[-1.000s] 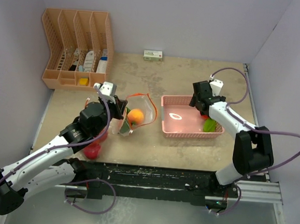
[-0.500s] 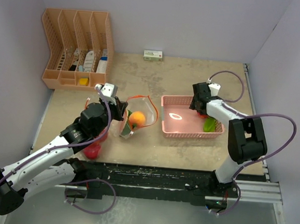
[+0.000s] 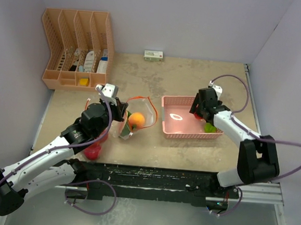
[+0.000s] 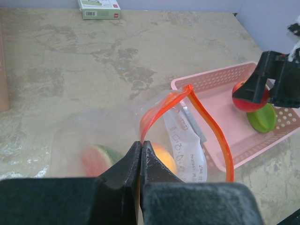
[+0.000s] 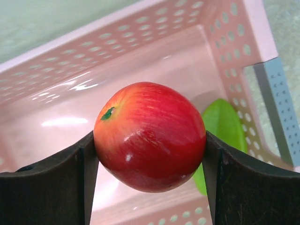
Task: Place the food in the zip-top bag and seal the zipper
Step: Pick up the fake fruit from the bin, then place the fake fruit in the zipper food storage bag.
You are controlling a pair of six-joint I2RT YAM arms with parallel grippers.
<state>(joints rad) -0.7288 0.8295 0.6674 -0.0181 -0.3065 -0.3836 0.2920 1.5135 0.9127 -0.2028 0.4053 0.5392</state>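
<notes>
The left arm stretches forward and high above the counter (image 3: 158,84), and the left tool (image 3: 120,110) meets the near rim of the zip-top bag (image 3: 142,106). In the left wrist view its fingers (image 4: 126,164) are pinched tight together on the clear film, just under the orange zipper strip (image 4: 206,117), and the bag's mouth stands open. The right arm bends in over the pink basket (image 3: 186,133). The right tool (image 5: 150,140) is clamped on a red apple (image 5: 149,133), one finger on each side, and the apple looks clear of the basket floor.

From above that apple is almost hidden under the tool; the right wrist camera shows it plainly, with a green piece (image 5: 221,133) lying behind it in the basket. Inside the bag sits a peach-orange piece (image 3: 136,119), sharp from overhead but blurred through the film at the left wrist, where a red-and-green piece (image 4: 96,158) also shows. A red piece (image 3: 91,151) rests on the counter, partly covered by the left forearm.
</notes>
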